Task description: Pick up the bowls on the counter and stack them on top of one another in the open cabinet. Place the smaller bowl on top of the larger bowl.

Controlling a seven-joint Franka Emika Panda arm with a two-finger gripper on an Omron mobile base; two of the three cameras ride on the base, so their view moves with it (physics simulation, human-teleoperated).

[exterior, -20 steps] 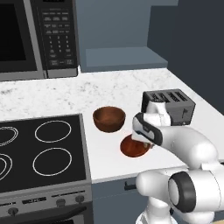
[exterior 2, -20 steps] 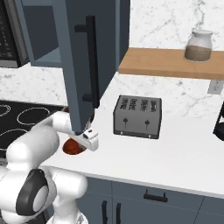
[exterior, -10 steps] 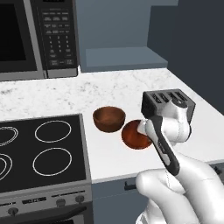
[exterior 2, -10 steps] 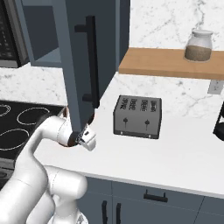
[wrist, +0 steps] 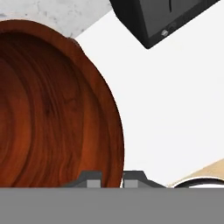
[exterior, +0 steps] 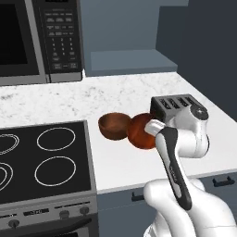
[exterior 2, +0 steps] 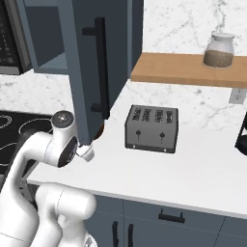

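From the left base view the smaller bowl (exterior: pixel 141 131) hangs lifted beside the larger bowl (exterior: pixel 114 126) on the table (exterior: pixel 115 159), and the hand view shows the claw (wrist: pixel 111 178) apparently clamped on its rim, so carrying the larger one first seems wiser.

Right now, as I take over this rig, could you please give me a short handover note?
Gripper: shut on the rim of the smaller bowl, held tilted above the counter.
Larger bowl: on the counter beside the stovetop, not yet picked up.
Open cabinet: shelf bare.
Done: smaller bowl grasped and lifted.
Left: larger bowl into the cabinet first, then the smaller bowl on top.
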